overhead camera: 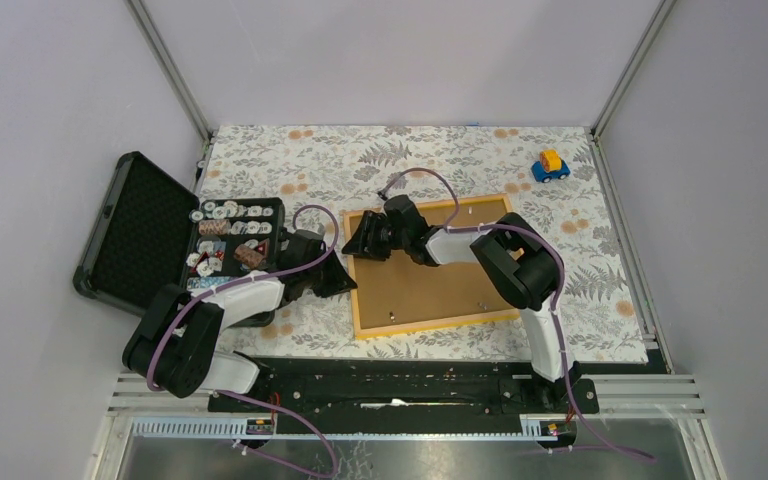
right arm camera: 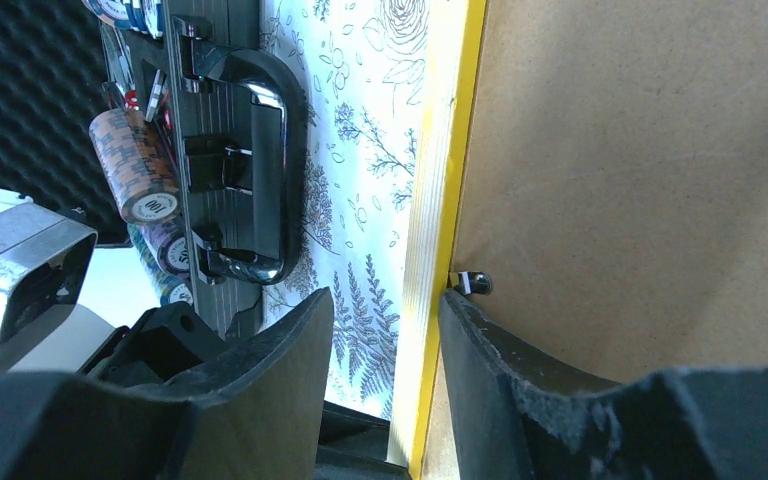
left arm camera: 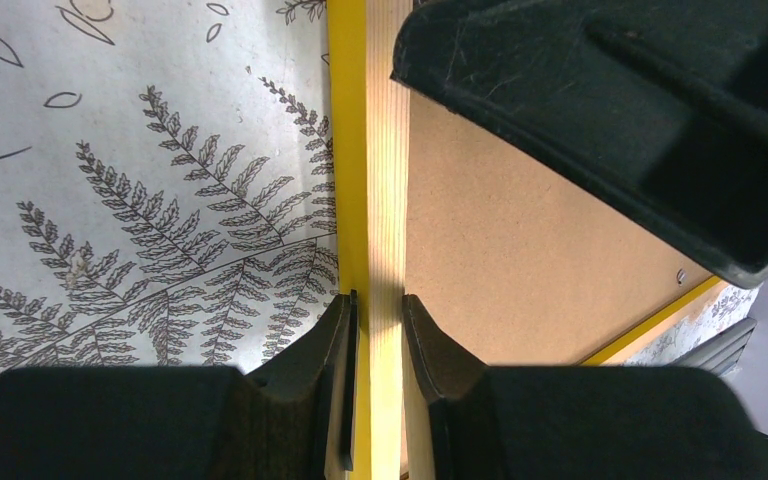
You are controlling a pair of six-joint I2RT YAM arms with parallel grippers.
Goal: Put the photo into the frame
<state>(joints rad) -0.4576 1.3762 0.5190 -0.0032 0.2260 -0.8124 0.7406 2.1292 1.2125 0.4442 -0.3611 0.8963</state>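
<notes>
Left gripper [left arm camera: 376, 330] pinches frame [left arm camera: 385, 150] rail at 9 o'clock; right gripper [right arm camera: 385, 320] spread astride rail, 10 o'clock.

Yellow-orange thin rectangular frame [left arm camera: 348, 150] flashes pale wood grain between the black left claw [left arm camera: 378, 300]; right of it, plain brown hardboard sheet [left arm camera: 520, 230]; left, white bench cloth [left arm camera: 160, 120] printed with grey ferns.

the left arm [overhead camera: 245, 298] stretches rightward, left gripper [left arm camera: 380, 312] clamped on the frame [left arm camera: 385, 150] edge, while the right arm [overhead camera: 520, 268] doubles back leftward, right gripper [right arm camera: 385, 302] fingers parted.
</notes>
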